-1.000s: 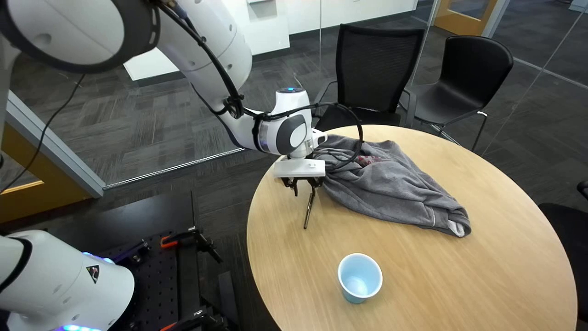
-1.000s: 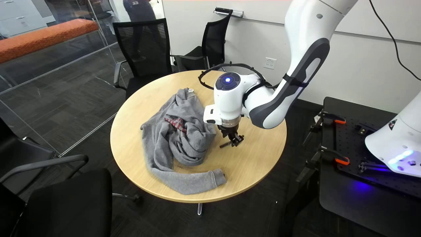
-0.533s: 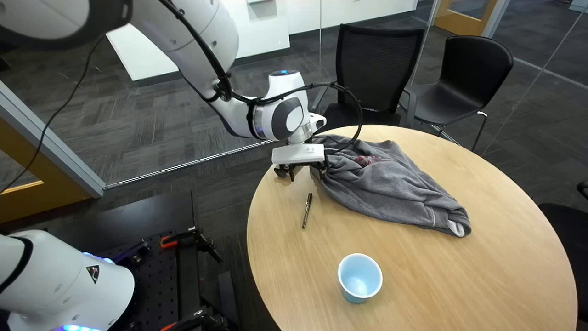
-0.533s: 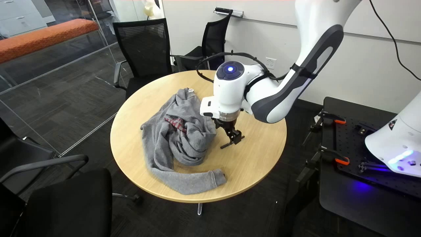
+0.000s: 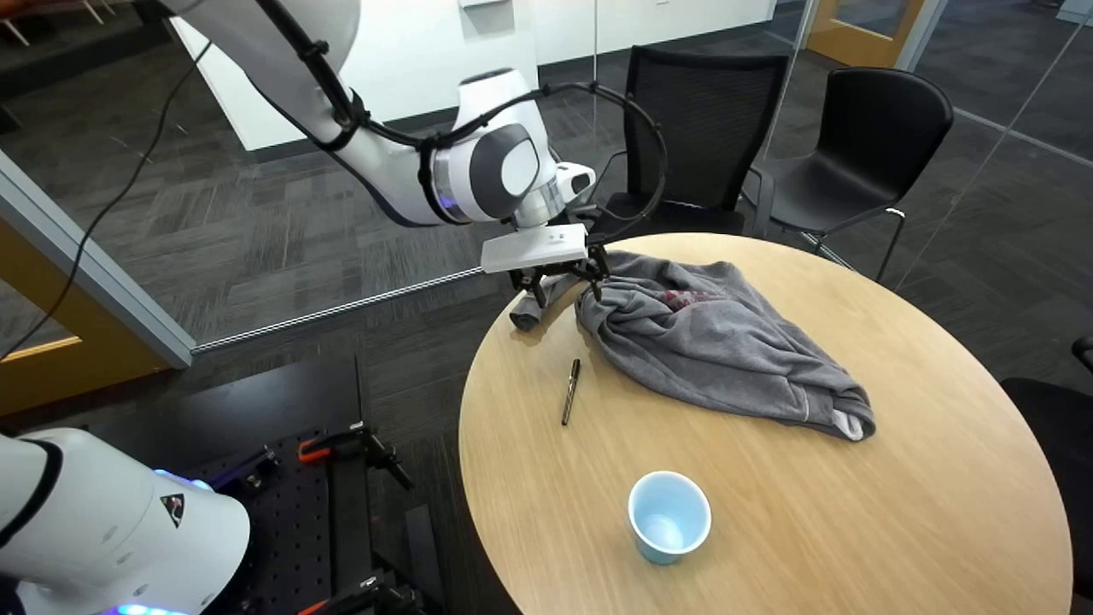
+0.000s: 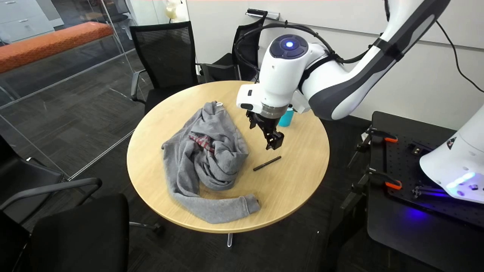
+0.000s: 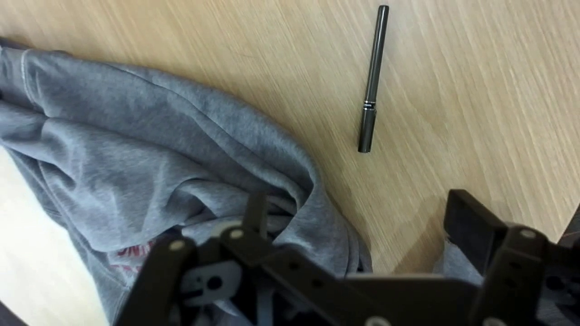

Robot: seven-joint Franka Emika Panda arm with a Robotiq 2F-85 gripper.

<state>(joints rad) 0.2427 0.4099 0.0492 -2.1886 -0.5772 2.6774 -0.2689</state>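
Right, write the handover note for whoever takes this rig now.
End effector: open, empty, raised above the table near the gray sweater.
Pen: lying on the table, touching neither the gray sweater nor the blue cup.
Blue cup: upright on the table.
Done: pen is down and out of the grip.
Left: nothing held to set down; likely just moving the end effector clear.

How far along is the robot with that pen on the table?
Done, it seems: the black pen lies flat on the wooden table, free of the gripper. In hand: nothing is held; the open gripper hangs above the table, near the grey sweatshirt. Left: perhaps only drawing the arm away, since it reaches over the table.
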